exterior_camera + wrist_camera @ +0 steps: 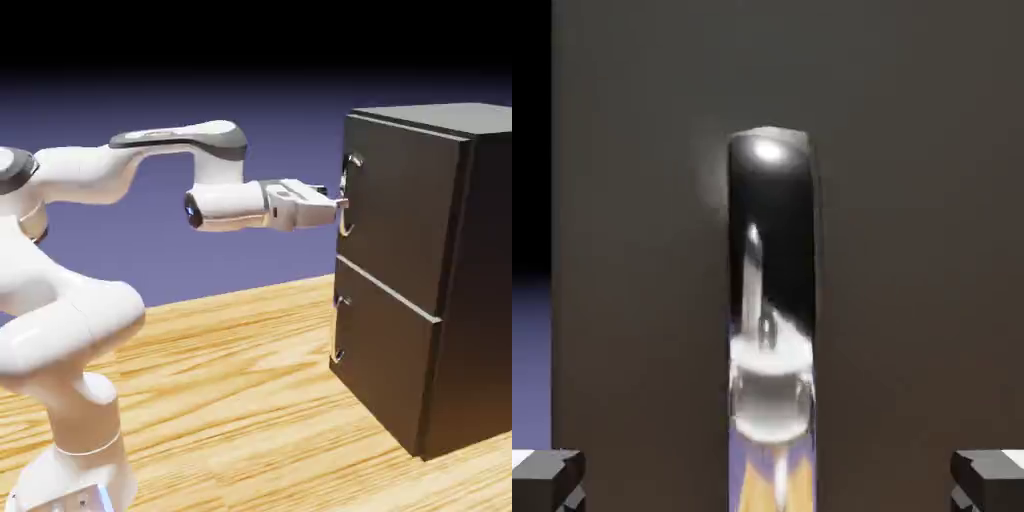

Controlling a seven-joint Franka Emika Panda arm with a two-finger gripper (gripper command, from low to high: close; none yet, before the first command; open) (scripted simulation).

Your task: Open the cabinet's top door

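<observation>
In the exterior view we begin at the left with the arm, white and jointed, rising from its base and bending over to reach toward the exterior view's right. Below and behind it we see the table, pale wood with wavy grain. Its far edge slants up toward the exterior view's right, against a blue-violet backdrop.

Next we come to the gripper, held out roughly level, its tips at the upper handle. In the hand view we find its two fingertips wide apart, one on each side of that handle, with a gap to either side, so we call it released and grasping nothing.

The upper handle is a shiny curved bar whose long axis runs up and down, bowed out from the door. In the hand view it also runs lengthwise from well above the middle to the bottom edge, bright with reflections. It sits by the top door's left edge in the exterior view.

The top door is flat, dark and shut, taller than it is wide, its face turned toward the arm. Under it we have the lower door, shorter, with its own upright curved handle near the same side.

Furthest right we see the cabinet, a tall dark box standing upright on the table, its long axis vertical and its plain side showing beyond the doors.
</observation>
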